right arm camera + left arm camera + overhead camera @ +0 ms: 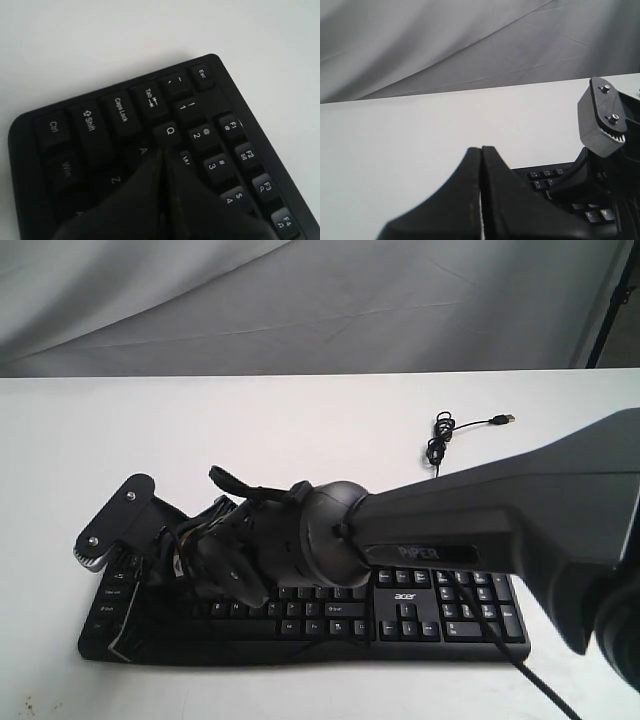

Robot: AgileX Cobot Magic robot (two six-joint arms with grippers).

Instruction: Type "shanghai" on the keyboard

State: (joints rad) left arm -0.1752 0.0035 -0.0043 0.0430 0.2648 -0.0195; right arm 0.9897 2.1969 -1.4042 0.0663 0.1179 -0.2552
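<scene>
The black keyboard lies along the table's near edge, its acer logo right of centre. My right arm reaches across it from the right to its left end, and the right gripper is low over the keys there. In the right wrist view the right gripper is shut and empty, its tips between the A and W keys of the keyboard, just short of Q. The left gripper is shut on nothing, with the function-key corner of the keyboard beside it. I cannot make it out in the exterior view.
The keyboard's thin USB cable lies coiled on the white table behind the number pad, its plug pointing right. The right wrist's grey camera mount stands close beside the left gripper. A grey cloth backdrop hangs behind the table.
</scene>
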